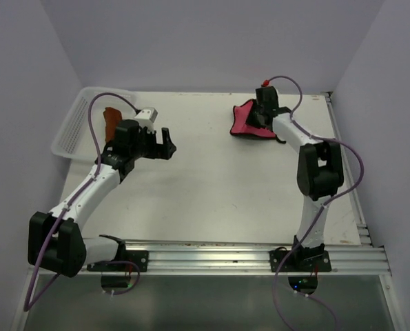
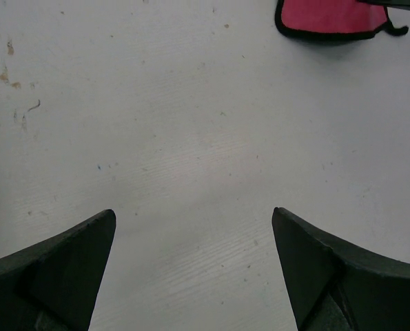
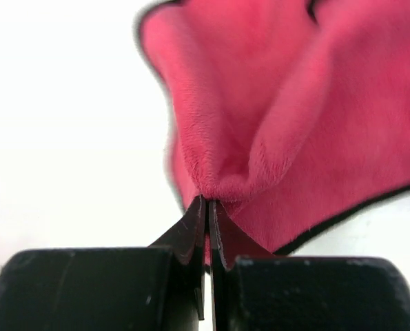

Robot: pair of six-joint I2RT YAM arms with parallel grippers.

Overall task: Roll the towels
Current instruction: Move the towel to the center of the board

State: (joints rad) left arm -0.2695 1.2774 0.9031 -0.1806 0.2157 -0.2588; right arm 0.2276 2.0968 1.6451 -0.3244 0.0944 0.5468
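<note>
At the far left of the table (image 1: 211, 186) a white mesh basket (image 1: 70, 127) sits against the wall. The rust-orange towel (image 1: 111, 121) lies inside it, toward its right side, and the left arm's wrist hides part of it.

Just right of the basket, the left gripper (image 1: 169, 142) hangs above bare tabletop with its jaws spread wide and nothing between them. The left wrist view shows its two dark fingers (image 2: 63, 272) far apart over the white, lightly stained surface, touching nothing. A purple cable (image 1: 91, 124) loops from this arm over the basket.

The middle of the table is bare white board.

Toward the far right lies the pink towel (image 1: 246, 123), bunched rather than flat, with its dark edging showing round the rim. A small dark loop (image 2: 397, 29) sticks out from its edge in the left wrist view. The right gripper (image 3: 207, 209) is holding the towel up near its far right part. In the right wrist view the jaws are clenched tight on a fold of the pink cloth, which puckers and fans out from the fingertips.

The towel rests well apart from the basket and from the other towel. Neither towel is rolled.
</note>
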